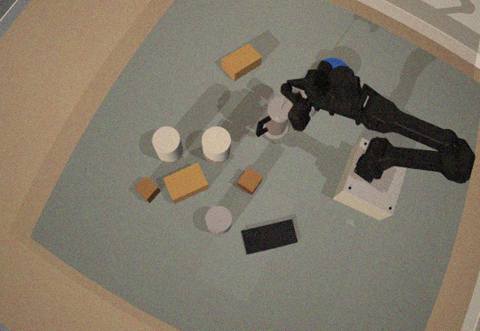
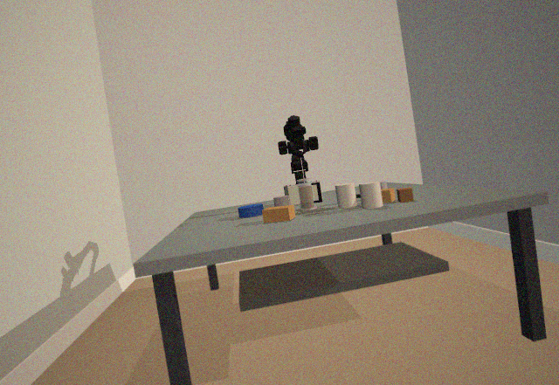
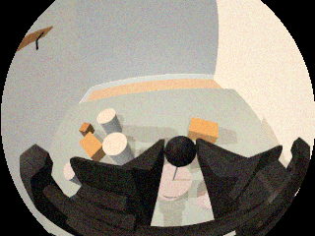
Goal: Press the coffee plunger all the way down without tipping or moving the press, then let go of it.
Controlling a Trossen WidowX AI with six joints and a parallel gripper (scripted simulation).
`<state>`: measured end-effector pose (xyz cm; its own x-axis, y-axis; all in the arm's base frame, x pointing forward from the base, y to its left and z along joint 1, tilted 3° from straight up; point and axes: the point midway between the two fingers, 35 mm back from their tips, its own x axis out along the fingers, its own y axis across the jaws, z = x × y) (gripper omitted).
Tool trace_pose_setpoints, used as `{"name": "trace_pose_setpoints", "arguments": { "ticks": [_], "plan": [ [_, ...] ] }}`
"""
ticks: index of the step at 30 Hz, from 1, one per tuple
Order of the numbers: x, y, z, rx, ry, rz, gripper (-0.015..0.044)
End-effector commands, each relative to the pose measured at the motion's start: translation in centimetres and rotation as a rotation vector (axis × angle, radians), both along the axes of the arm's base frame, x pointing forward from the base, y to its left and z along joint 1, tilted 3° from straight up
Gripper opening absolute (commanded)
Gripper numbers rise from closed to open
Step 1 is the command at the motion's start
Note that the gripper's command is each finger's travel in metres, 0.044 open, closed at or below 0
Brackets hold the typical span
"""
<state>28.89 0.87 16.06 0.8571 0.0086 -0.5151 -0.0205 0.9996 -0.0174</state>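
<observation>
The coffee press [image 1: 277, 127] [image 2: 307, 197] stands upright on the table, its black handle [image 1: 261, 127] [image 2: 320, 192] on one side. Its pale lid shows below the fingers in the wrist view. The thin plunger rod [image 2: 301, 169] [image 3: 175, 173] rises well above the lid to a round black knob [image 3: 180, 151]. My gripper [image 3: 180, 144] [image 2: 298, 147] is shut on the knob, one finger at each side. In the exterior view the knob blends into the dark gripper.
A short pinkish cylinder [image 2: 281, 200] is close beside the press. A blue disc [image 1: 334, 62] [image 2: 250, 210] lies partly under the arm. An orange block [image 1: 240, 61] [image 3: 203, 129], two white cylinders [image 1: 166, 141] [image 1: 216, 141], brown cubes [image 1: 250, 180] [image 1: 146, 188] and a black slab [image 1: 269, 236] are around.
</observation>
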Motion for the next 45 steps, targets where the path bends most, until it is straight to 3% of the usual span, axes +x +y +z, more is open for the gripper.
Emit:
{"name": "trace_pose_setpoints", "arguments": {
  "ticks": [1,45],
  "plan": [
    [0.0,0.0,-1.1,0.001,0.015,0.0,0.0121],
    [1.5,-0.1,-8.3,0.001,0.014,0.001,0.0121]
  ]
}}
